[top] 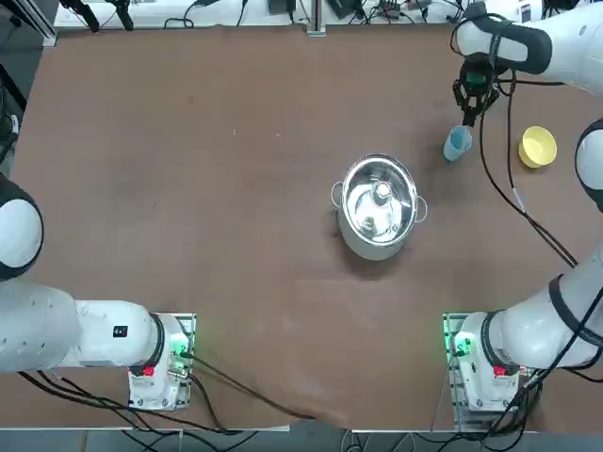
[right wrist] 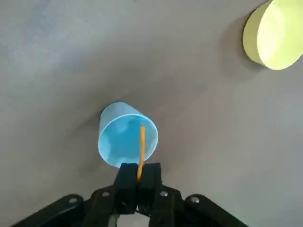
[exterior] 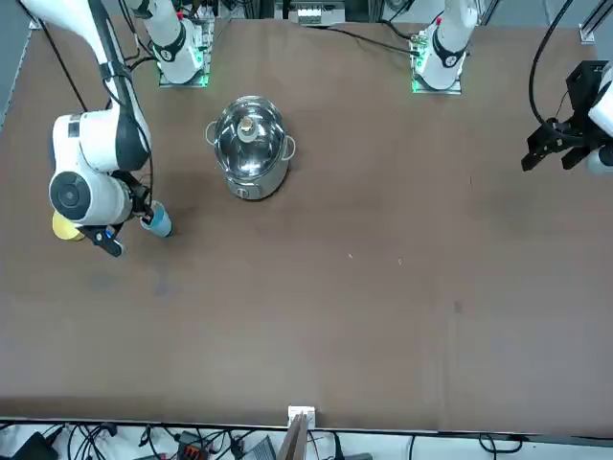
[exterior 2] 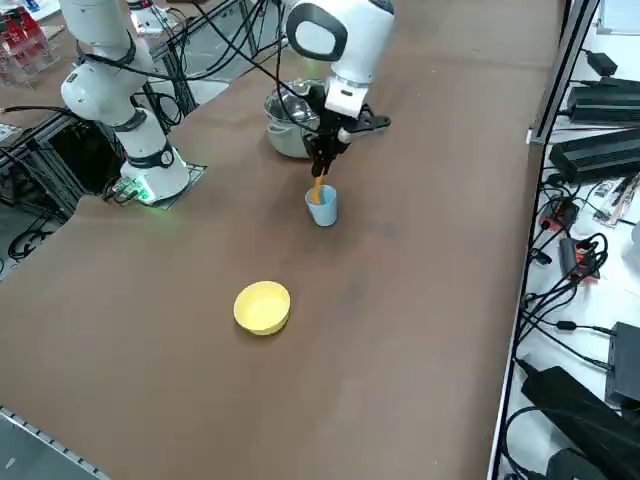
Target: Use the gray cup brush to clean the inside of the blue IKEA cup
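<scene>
The hand [right wrist: 139, 176], closed on the slim orange stick [right wrist: 142, 146] at the light, tippy plastic cup [right wrist: 124, 137], should keep gripping its upper shaft.

The table [top: 245, 235] has a smooth brown surface, mostly matt, with some faint marks. Seen from overhead, the pot [top: 377, 221] near its middle looks of metal, its lid [top: 380, 193] very glossy. At two o'clock from the pot, the blue cup [right wrist: 108, 124] seems of smooth plastic, with soft shine inside. At three o'clock from this cup, the yellow bowl [top: 538, 147] looks smooth also, its inside lightly shiny. The right gripper [right wrist: 140, 171], at one o'clock from the cup, is dark and rather matt, and the brush's orange part [right wrist: 142, 146] looks smooth.
</scene>
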